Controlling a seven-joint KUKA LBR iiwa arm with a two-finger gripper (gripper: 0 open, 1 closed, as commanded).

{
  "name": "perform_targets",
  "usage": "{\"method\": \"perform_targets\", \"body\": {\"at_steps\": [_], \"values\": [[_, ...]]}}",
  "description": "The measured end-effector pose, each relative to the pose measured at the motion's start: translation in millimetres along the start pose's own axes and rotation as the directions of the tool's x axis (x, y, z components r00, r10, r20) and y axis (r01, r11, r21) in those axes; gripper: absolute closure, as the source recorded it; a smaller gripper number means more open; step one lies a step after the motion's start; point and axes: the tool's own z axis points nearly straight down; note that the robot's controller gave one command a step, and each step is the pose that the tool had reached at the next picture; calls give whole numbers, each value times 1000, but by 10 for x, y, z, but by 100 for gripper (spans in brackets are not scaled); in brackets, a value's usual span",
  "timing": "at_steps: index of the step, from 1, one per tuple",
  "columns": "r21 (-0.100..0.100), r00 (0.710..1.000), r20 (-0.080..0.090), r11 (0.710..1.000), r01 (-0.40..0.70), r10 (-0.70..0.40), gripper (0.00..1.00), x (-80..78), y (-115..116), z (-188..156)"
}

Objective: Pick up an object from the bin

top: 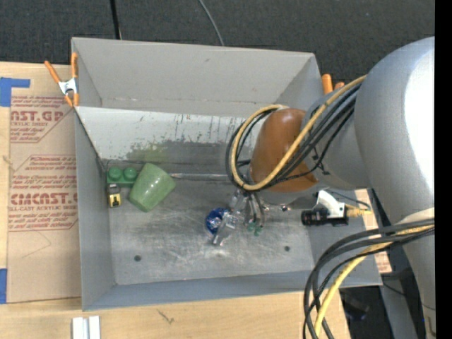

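Note:
My gripper (245, 217) hangs low over the bin floor, right of the middle, under the orange cover. Just to its left lies a small blue round thing (214, 222) with a silvery piece (222, 236) at its lower right; it sits beside the gripper and seems to touch it. A tiny green bit (256, 229) shows at the gripper's right tip. Nothing can be made out held in the gripper.
At the bin's left lie a pale green plastic cup (151, 186) on its side, a dark green studded brick (121, 176) behind it, and a small yellow and black piece (114, 200). The arm and its cables cover the bin's right side.

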Motion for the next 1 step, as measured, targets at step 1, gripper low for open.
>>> {"method": "perform_targets", "body": {"at_steps": [1], "values": [[2, 999, 1, 999, 49, -49, 100, -154, -272, -1530]]}}
